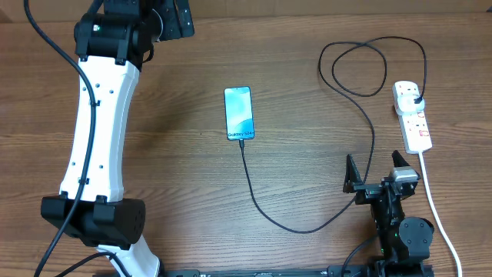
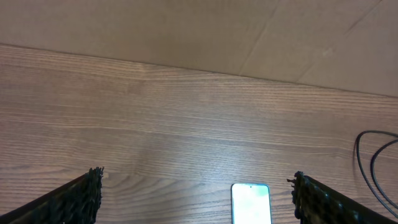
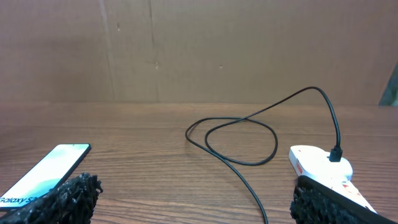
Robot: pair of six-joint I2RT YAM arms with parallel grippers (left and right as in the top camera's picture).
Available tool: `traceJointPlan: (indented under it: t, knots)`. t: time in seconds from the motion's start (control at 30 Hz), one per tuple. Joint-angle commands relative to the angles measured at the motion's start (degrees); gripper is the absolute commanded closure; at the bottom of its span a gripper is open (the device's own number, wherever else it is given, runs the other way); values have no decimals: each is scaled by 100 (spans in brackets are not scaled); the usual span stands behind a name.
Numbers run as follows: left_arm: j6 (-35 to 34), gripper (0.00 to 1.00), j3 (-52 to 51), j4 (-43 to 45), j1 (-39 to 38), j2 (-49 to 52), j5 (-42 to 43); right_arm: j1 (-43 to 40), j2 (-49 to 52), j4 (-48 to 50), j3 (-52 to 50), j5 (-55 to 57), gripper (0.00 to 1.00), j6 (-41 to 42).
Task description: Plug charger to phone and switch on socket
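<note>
The phone (image 1: 238,113) lies flat mid-table with its light blue screen lit; it also shows as the phone (image 2: 251,203) and the phone (image 3: 42,175). The charger (image 1: 307,228), a thin black cable, meets the phone's near short end. From there it curves right and loops to its black plug (image 1: 416,98), which sits in the white socket (image 1: 413,117). My right gripper (image 1: 377,171) stands open and empty near the front edge, just left of the socket (image 3: 320,165). My left gripper (image 1: 175,21) hovers open at the far left, well away from the phone.
The socket's thick white cord (image 1: 438,215) runs toward the front right edge, beside my right arm. The charger's loops (image 3: 239,134) lie on the wood behind the socket. A brown cardboard wall (image 3: 199,50) closes the table's far side.
</note>
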Motion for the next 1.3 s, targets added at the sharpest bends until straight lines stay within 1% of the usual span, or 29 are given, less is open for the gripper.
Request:
traceJointPlan:
  t: [0.0, 0.07, 0.17, 0.23, 0.3, 0.4, 0.43, 0.5, 0.53, 0.57, 0.67, 0.8, 0.93, 1.03, 1.1, 1.27]
  knots:
    - [72, 0, -4, 2, -4, 13, -48, 55, -52, 37, -59, 35, 0, -24]
    - [212, 0, -4, -184, -4, 13, -201, 55, -52, 37, -59, 35, 0, -24]
    - [223, 0, -4, -625, -2, 13, -201, 55, -52, 37, -59, 35, 0, -24]
    - [216, 0, -4, -706, -2, 13, -400, 55, -52, 37, -59, 35, 0, -24]
    - [219, 0, -33, -763, -2, 4, -424, 55, -52, 37, -59, 35, 0, -24]
    - [216, 0, -531, -826, 0, -260, -452, 55, -52, 37, -59, 35, 0, -24]
    - [216, 0, -1231, -505, 15, -645, -455, 55, -52, 37, -59, 35, 0, -24]
    - [216, 0, -2208, 181, 46, -1180, -417, 55, -52, 37, -59, 35, 0, -24]
    - [219, 0, -2533, 431, 57, -1364, -398, 55, -52, 37, -59, 35, 0, -24]
    - [221, 0, -3261, 962, 87, -1799, -328, 55, -52, 37, -59, 35, 0, -24]
    - [275, 0, -4575, 1812, 188, -2710, -330, 55, -52, 37, -59, 35, 0, -24]
    - [608, 0, -5709, 2312, 382, -3661, -326, 55, -52, 37, -59, 35, 0, -24]
    - [846, 0, -6487, 2367, 564, -4485, -306, 55, -52, 37, -59, 35, 0, -24]
    - [1071, 0, -7038, 2518, 680, -5180, -9, 55, -52, 37, -59, 35, 0, -24]
    - [1237, 0, -7558, 2907, 763, -5812, 238, 55, -52, 37, -59, 35, 0, -24]
    - [1300, 0, -8577, 3797, 859, -7136, 463, 55, -52, 37, -59, 35, 0, -24]
